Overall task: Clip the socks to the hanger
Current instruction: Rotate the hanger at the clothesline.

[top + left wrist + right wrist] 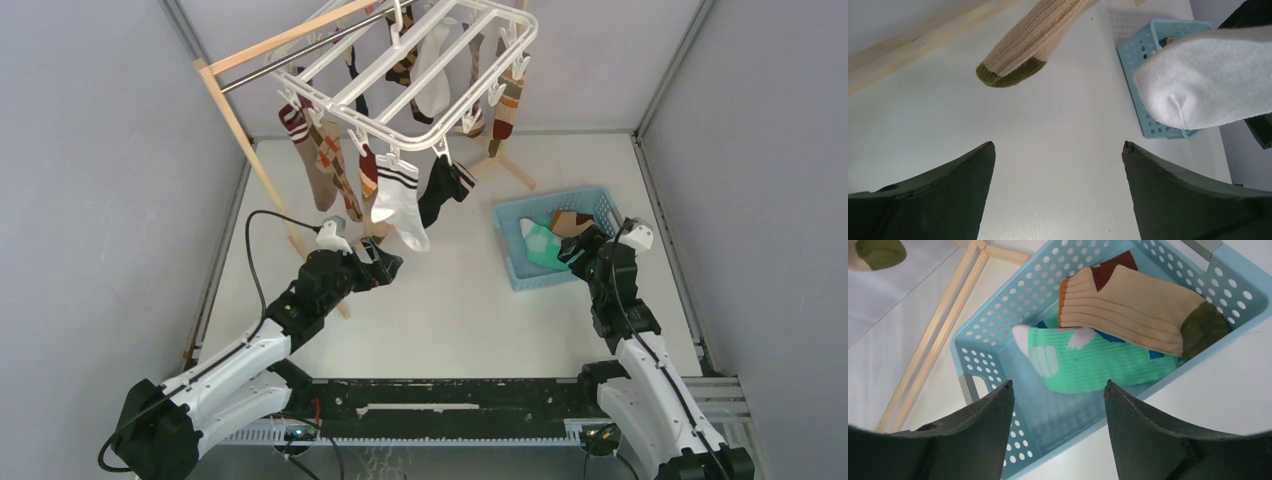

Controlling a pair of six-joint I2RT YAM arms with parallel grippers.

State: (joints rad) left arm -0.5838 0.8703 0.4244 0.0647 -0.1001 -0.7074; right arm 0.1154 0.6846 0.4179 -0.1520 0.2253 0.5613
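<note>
Socks in basket, hanger above: both pincers released

Item 1 — mint-green sock [1088, 365] with white and blue patches: lies flat on the floor of a pale blue perforated basket [979, 342].

Item 2 — tan ribbed sock [1138, 310], orange-and-brown cuff, olive toe: lies in the same basket, across the top edge of the mint-green one and touching it.

Item 3 — hanger [415, 146], a white plastic frame with cross bars and small clips, hung from a wooden stand [240, 130] at the far left of the tabletop [450, 310]. Several socks already dangle from it, among them a white black-striped sock [398, 205] and a black sock [443, 188] side by side at the near rim.

Item 4 — right pincer [1058, 385]: fingers spread, nothing between them, poised over the near part of the basket, just short of the mint-green sock.

Item 5 — left pincer [1058, 150]: fingers wide apart and empty, held above bare tabletop near the toe of the white black-striped sock.
</note>
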